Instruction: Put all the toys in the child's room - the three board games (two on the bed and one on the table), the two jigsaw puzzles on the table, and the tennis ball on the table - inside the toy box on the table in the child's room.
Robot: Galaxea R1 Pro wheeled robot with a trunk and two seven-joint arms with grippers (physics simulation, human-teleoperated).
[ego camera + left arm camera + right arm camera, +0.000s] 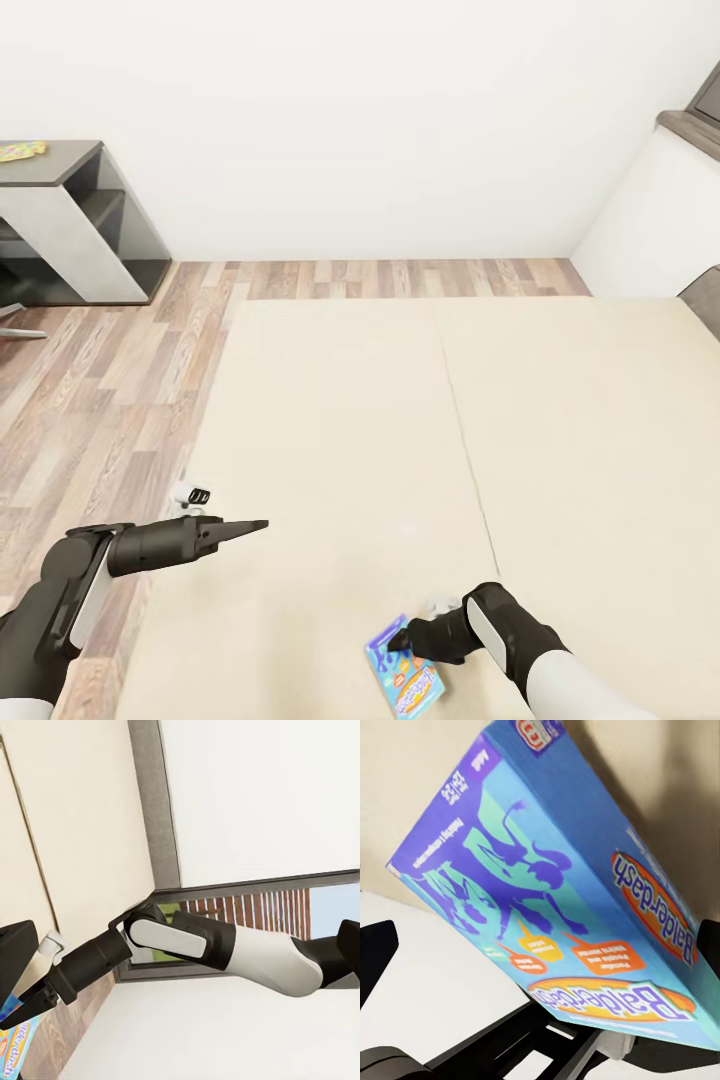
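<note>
A blue board game (407, 680) with cartoon figures lies near the front edge of the beige bed (400, 420). My right gripper (398, 640) is at the box's far edge. In the right wrist view the box (562, 885) looms close and tilted between the spread fingers (375, 952), which stand open around it. My left gripper (255, 524) hovers over the bed's left side, open and holding nothing. The left wrist view looks across at my right arm (225, 945) and the blue box (11, 1035). A yellow jigsaw puzzle (20, 151) rests on the dark-grey table (70, 160) at far left.
Wood-plank floor (110, 380) runs between the bed and the table. White walls close off the back and right. A small white camera (192, 494) sits on my left wrist. A dark headboard corner (705, 285) shows at right.
</note>
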